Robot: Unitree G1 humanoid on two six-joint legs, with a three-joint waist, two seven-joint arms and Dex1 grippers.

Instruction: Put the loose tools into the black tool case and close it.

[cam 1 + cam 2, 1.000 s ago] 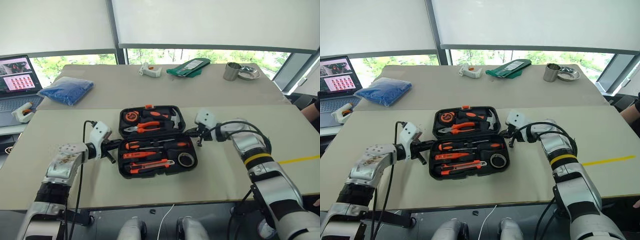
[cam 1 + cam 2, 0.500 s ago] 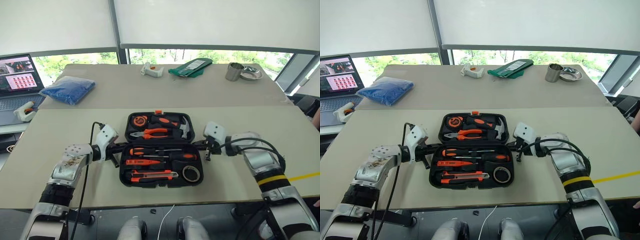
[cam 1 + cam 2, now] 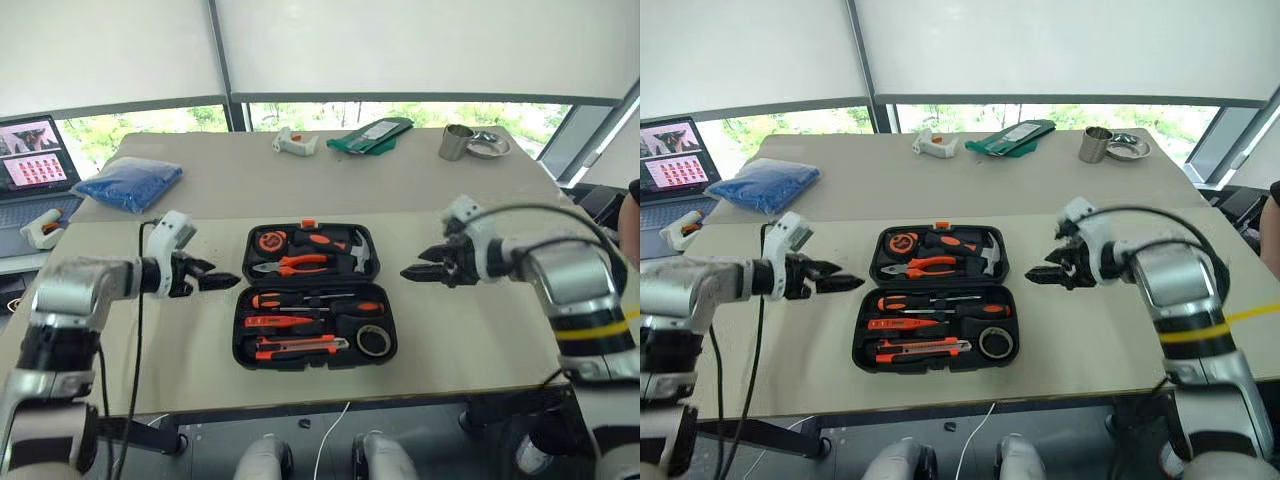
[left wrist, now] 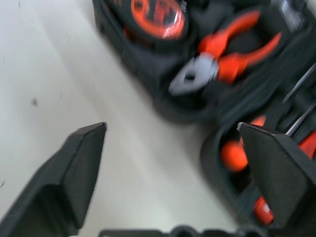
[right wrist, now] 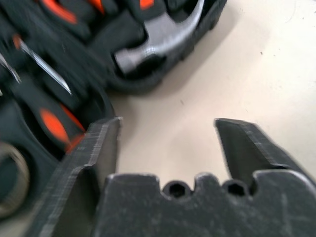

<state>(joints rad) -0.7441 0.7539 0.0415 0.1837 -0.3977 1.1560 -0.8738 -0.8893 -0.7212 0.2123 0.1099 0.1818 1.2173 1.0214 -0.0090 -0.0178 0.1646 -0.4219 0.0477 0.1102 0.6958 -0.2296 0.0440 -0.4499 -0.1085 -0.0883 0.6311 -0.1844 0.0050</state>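
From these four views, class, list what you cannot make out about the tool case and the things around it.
- Orange latch on the black tool case: too small in the eye views to read its state.
- Pliers: blurred in the left wrist view.
- Tape roll: cut off by the right wrist view's edge.
- Laptop screen: too small to read.

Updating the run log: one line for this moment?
black plastic tool case: open, tools seated | left gripper: jaws open, empty | right gripper: jaws open, empty

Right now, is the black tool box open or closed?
Open. The tool box lies flat with both halves spread, so you can see the pliers, hammer and screwdrivers inside.
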